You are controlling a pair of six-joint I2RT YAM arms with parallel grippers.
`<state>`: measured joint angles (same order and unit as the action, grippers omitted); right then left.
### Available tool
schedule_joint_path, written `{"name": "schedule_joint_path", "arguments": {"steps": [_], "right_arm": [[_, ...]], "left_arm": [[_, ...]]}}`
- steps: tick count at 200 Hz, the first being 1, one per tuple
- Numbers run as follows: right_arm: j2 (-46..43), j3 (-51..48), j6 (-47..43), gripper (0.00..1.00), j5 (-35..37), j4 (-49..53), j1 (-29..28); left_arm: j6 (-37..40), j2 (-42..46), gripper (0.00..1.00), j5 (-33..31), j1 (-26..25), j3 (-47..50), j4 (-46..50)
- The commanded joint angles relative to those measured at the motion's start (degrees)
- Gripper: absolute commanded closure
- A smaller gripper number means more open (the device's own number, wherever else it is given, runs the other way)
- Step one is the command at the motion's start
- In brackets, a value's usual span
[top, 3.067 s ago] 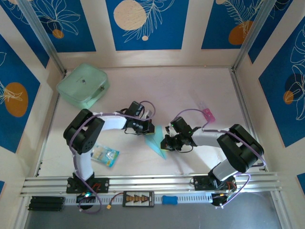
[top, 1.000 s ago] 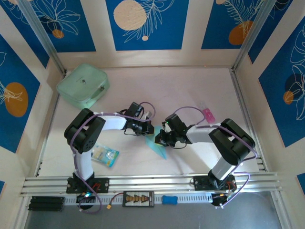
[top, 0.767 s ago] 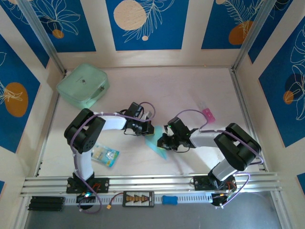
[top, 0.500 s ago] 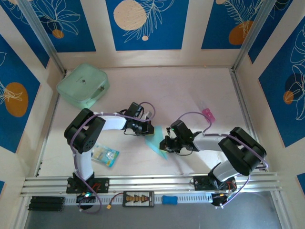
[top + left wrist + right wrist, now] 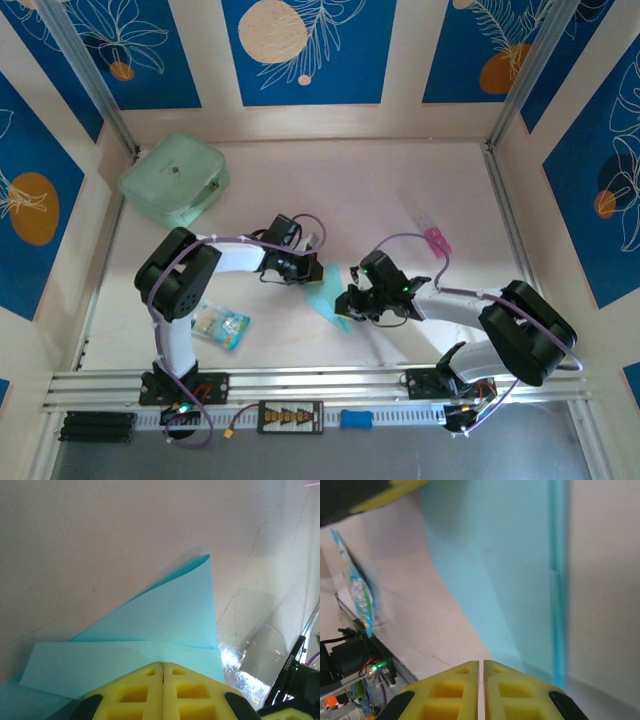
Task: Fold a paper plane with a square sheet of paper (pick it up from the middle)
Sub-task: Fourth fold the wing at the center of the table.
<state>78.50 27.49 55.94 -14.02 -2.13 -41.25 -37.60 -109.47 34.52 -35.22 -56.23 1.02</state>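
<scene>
We have the sheet [image 5: 326, 300] part-folded mid-tabletop [image 5: 400, 190], with flaps creased but no dart yet. The left jaws are clamped on it. The right jaws are slightly open at its edge, grip unclear. Most folds, we judge, remain.

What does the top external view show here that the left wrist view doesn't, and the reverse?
Top external adds the layout: mint-green pouch, printed packet, pink item, and the left gripper and right gripper facing each other mid-table. Left wrist adds fold detail: a raised pointed flap above a flat pale strip, closed yellow pads at its edge. Both show the light-blue paper on the pale table.
</scene>
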Motion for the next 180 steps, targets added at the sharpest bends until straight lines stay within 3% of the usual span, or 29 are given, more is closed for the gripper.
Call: {"name": "schedule_joint_path", "arguments": {"steps": [1,41,84,129,180], "right_arm": [[2.65,-0.22,-1.1,0.87,-2.11,1.37,-1.22],[-0.65,-9.9,2.04,0.87,-0.96,-2.26,-1.89],[-12.79,-19.31,4.89,0.86,-0.95,-0.98,-2.57],[-28.8,-15.97,1.9,0.82,0.59,11.7,-0.48],[-27.73,-11.66,1.07,0.81,0.91,11.11,1.97]], "left_arm": [[-0.43,-2.15,1.0,-2.84,1.15,1.64,2.6],[-0.27,-1.88,1.0,-2.67,1.14,1.7,3.02],[-0.56,-1.44,1.0,-2.65,1.21,2.83,2.51],[-1.42,-1.65,1.0,-1.74,1.21,3.15,1.41],[-1.87,-1.05,1.0,-1.48,1.19,3.42,0.83]]}}
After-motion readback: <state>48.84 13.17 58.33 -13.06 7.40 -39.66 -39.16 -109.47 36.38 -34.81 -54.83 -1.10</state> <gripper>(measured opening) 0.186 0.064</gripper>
